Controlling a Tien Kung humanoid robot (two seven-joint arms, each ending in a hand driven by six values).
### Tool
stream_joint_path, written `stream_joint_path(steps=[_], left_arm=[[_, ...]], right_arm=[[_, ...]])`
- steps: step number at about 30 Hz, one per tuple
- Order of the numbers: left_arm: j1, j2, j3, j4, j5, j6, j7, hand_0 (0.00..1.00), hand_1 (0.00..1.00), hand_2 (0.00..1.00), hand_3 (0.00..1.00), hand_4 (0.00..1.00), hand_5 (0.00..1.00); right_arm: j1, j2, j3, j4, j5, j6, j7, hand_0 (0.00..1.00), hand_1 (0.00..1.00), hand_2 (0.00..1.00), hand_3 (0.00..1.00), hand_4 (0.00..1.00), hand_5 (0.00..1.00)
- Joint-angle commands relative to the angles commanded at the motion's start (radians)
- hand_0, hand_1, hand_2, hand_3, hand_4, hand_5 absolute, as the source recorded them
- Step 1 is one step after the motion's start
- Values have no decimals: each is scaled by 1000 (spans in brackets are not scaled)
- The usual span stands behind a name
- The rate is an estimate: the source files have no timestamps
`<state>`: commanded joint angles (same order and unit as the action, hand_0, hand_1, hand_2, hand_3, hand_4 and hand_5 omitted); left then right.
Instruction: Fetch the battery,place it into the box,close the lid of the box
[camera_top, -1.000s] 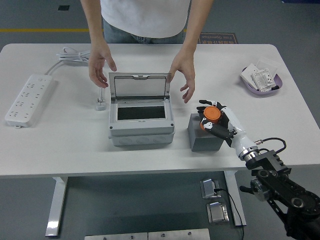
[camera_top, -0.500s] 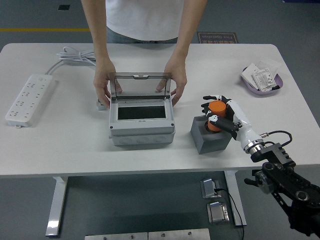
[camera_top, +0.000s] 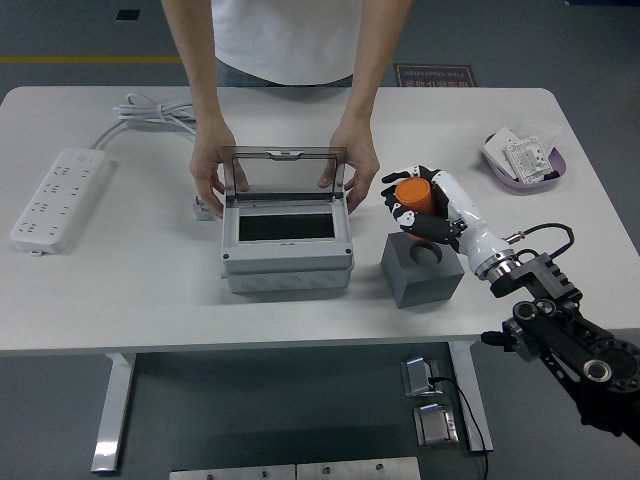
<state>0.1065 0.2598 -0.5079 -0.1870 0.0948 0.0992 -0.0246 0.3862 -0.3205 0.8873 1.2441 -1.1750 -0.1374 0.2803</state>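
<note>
My right hand (camera_top: 415, 205) is shut on the orange cylindrical battery (camera_top: 413, 196), holding it clear above the grey foam holder block (camera_top: 421, 272). The grey box (camera_top: 286, 240) stands left of the block with its transparent lid (camera_top: 284, 171) raised upright. A person at the far side grips the box with both hands (camera_top: 212, 182), one at each rear corner by the lid. The box's dark inside shows nothing in it. My left arm does not appear in the head view.
A white power strip (camera_top: 57, 198) with its cable lies at the far left. At the right rear sits a purple tray (camera_top: 523, 160) with white packets. A small white plug (camera_top: 203, 209) lies just left of the box.
My right hand has lifted the battery out of the foam block and carried it up and left toward the box. The person's hands closed in and took hold of the box.
</note>
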Motion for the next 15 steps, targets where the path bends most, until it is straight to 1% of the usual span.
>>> stream_joint_path(steps=[3,4,9,10,15], left_arm=[[0,1,14,1,-16,0,0,652,703,671,694,708,180],[0,2,19,1,-22,0,0,652,703,672,694,710,181],[1,6,41,2,-46,-1,1,652,703,672,694,710,181],[1,7,45,2,-50,-1,1,653,704,673,694,711,184],[0,13,60,2,-65,0,0,653,704,673,694,711,184]], right_arm=[[50,1,-37,13,-71,5,-33,506,480,521,530,2,2],[68,3,-51,15,-98,8,-46,466,466,521,531,2,2],[153,19,-123,0,-221,27,-97,466,466,521,531,2,2],[171,24,-140,-6,-246,31,-107,305,339,517,533,2,2],[253,53,-227,-41,-352,49,-147,305,339,517,533,2,2]])
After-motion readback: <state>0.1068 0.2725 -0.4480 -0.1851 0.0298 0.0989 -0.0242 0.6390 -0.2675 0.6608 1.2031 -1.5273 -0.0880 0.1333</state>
